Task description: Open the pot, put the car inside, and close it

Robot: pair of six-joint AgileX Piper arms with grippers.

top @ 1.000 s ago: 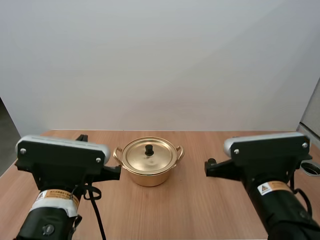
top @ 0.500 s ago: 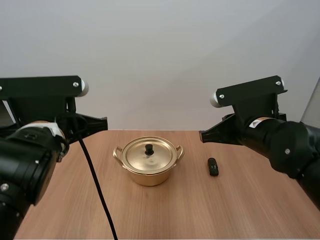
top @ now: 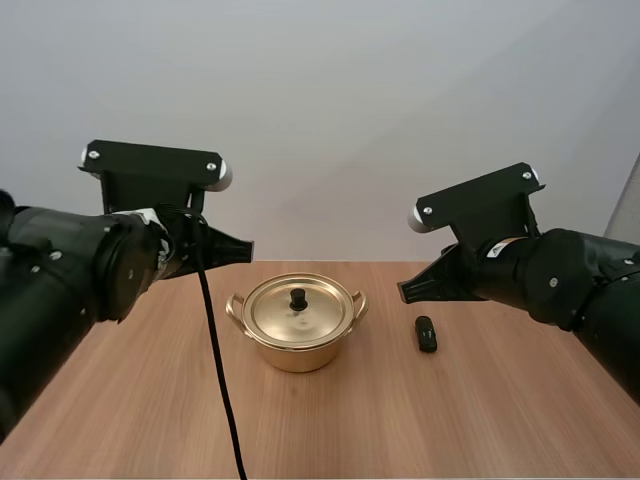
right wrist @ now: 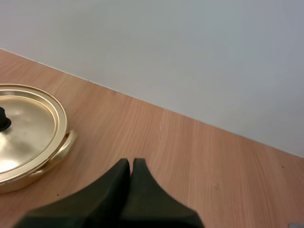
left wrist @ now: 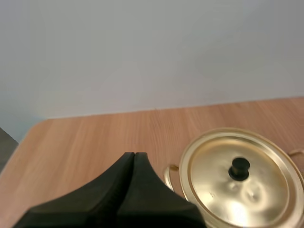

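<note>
A golden pot [top: 297, 340] with two small handles stands mid-table, its lid [top: 298, 311] on, a black knob [top: 298, 297] on top. A small black car [top: 426, 333] lies on the wood to the right of the pot. My left gripper [top: 248, 252] hovers raised, left of and behind the pot, shut as one dark wedge [left wrist: 134, 156] beside the lid [left wrist: 241, 178]. My right gripper [top: 402, 292] hangs above the table between pot and car, also shut [right wrist: 131, 162], with the pot's rim [right wrist: 33, 135] off to its side.
The wooden table [top: 480, 420] has open room in front of the pot and at both sides. Its back edge meets a plain white wall.
Both arms have swung inward toward the pot. The car, hidden a second ago by the right arm, now lies in plain sight.
</note>
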